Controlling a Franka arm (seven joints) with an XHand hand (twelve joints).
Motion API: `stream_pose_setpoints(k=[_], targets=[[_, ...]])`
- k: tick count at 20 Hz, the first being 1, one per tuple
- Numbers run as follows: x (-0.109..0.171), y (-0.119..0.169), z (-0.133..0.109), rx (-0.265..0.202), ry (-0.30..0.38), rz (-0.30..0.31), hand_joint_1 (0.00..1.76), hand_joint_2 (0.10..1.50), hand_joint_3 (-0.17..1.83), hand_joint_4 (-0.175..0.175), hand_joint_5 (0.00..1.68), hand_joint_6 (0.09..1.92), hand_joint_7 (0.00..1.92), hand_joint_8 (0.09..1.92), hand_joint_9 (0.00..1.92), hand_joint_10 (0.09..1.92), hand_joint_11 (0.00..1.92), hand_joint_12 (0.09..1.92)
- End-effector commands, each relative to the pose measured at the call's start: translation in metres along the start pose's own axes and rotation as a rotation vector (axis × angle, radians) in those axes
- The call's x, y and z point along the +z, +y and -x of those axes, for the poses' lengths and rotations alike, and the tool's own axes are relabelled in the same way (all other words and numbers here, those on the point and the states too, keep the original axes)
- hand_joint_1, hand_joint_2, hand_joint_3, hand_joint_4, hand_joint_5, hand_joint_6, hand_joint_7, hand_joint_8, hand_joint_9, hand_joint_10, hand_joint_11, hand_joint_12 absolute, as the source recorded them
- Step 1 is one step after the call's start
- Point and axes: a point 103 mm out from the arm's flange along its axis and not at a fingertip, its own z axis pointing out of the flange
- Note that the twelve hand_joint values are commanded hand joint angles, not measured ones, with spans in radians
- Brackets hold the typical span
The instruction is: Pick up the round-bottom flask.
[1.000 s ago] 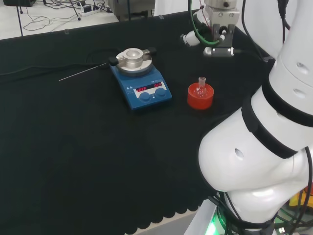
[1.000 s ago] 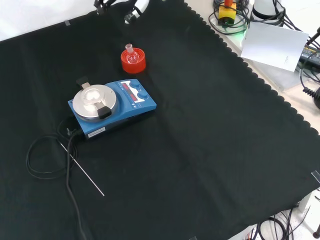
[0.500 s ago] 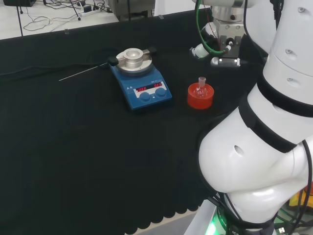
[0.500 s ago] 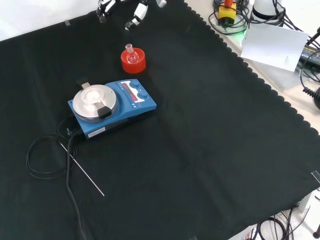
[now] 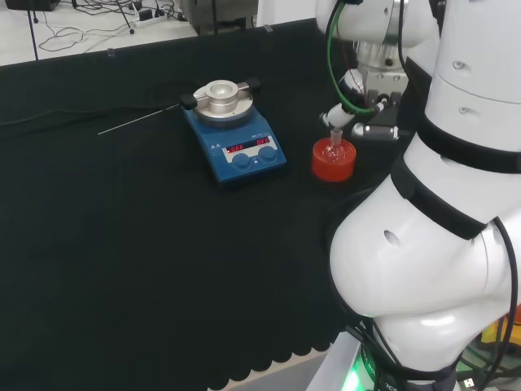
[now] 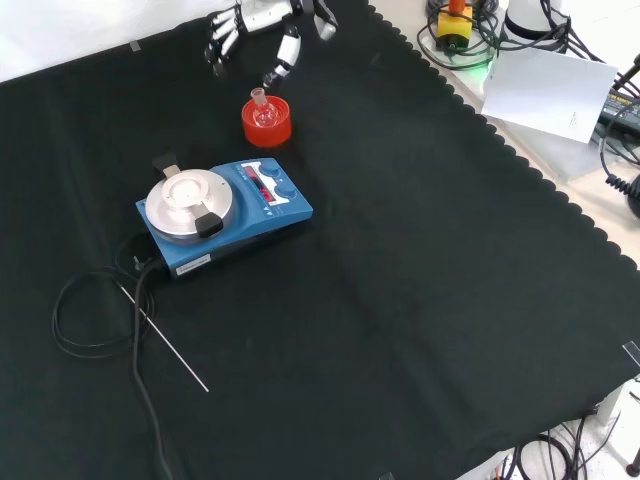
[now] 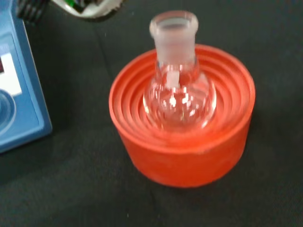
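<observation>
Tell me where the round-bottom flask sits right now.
The round-bottom flask sits upright in the red ribbed stand, just beyond the blue hotplate in the front view, below the robot hand.

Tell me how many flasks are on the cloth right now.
1: a round-bottom flask sits upright in the red ribbed stand, beside the blue hotplate. Other clear glassware could go unseen.

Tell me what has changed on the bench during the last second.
The hand has come down toward the flask, fingers open just above its neck; nothing is grasped yet. The flask sits as before in its red stand, and the blue hotplate has not moved.
</observation>
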Motion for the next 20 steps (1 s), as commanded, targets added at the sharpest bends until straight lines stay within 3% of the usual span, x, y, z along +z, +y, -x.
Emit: stream_pose_setpoints(k=[1,6,10,20], targets=[[0.019,-0.001,0.0,0.001,0.006,-0.002,0.87,0.67,0.59,-0.047,0.65,0.19,0.17,0.65,0.35,0.7,0.01,1.44],[0.023,-0.001,0.003,0.011,-0.001,0.007,0.9,0.65,0.62,-0.049,0.68,0.23,0.18,0.65,0.36,0.7,0.01,1.44],[0.022,0.002,0.017,0.017,0.012,0.001,0.91,0.63,0.67,-0.05,0.64,0.37,0.18,0.65,0.37,0.7,0.01,1.44],[0.039,0.004,0.003,0.025,-0.008,-0.015,0.92,0.62,0.69,-0.053,0.62,0.56,0.19,0.66,0.37,0.7,0.02,1.44]])
